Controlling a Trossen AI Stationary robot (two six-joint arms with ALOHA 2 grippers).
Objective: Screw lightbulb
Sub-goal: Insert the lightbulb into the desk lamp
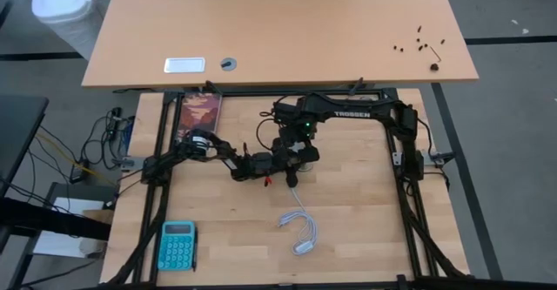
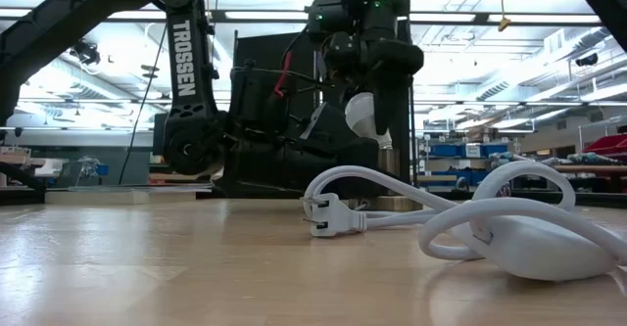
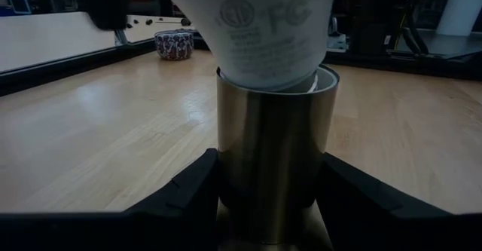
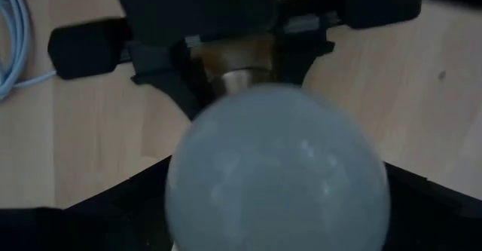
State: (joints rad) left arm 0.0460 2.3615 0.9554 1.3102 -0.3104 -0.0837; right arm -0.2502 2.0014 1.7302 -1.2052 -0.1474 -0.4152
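Nearby, a white cord (image 2: 470, 209) with its plug (image 2: 328, 213) loops across the wooden table (image 1: 348, 229), and a teal calculator (image 1: 177, 245) lies well apart. Left gripper (image 3: 267, 198) pinches the brass socket (image 3: 271, 153); right gripper (image 4: 279, 206) is closed around the lightbulb (image 4: 277, 168), whose neck sits in that socket. Both arms crowd together, hiding the bulb from above

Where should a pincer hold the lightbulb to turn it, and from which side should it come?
Grip the lightbulb around its round glass top, coming straight down from above, as the right pincer does. Its neck sits upright in the brass socket, which the left pincer clamps.
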